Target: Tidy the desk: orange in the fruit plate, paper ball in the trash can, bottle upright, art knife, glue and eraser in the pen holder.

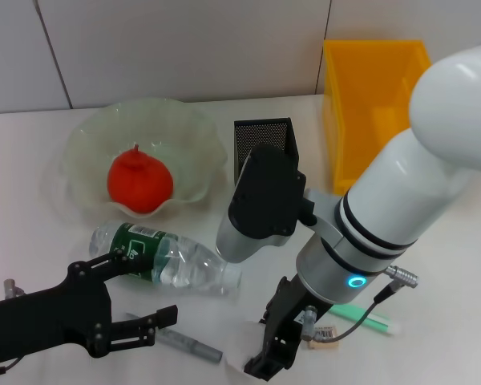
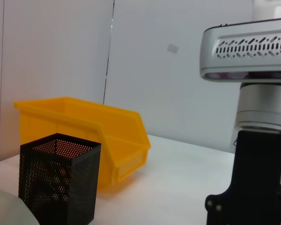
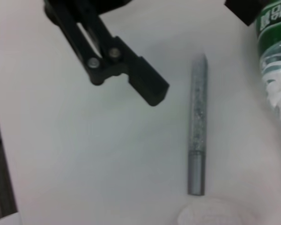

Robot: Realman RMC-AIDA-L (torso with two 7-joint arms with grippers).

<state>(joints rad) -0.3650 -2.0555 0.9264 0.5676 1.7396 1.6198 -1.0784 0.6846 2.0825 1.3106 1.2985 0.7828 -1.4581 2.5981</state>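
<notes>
The orange (image 1: 139,183) lies in the pale-green fruit plate (image 1: 188,128). The bottle (image 1: 164,261) lies on its side in front of the plate; it also shows in the right wrist view (image 3: 276,70). My left gripper (image 1: 140,293) is open and empty, with one finger beside the bottle's green label. The grey art knife (image 1: 188,345) (image 3: 198,126) lies flat just beyond its other finger. My right gripper (image 1: 272,361) hangs low at the front, over a whitish paper ball (image 3: 203,213). The eraser (image 1: 327,335) and the green glue stick (image 1: 369,321) lie to its right.
The black mesh pen holder (image 1: 264,140) (image 2: 58,178) stands behind my right arm. The yellow-orange trash can (image 1: 373,96) (image 2: 84,136) is at the back right by the wall. My right arm's bulk (image 1: 369,216) hangs over the middle of the desk.
</notes>
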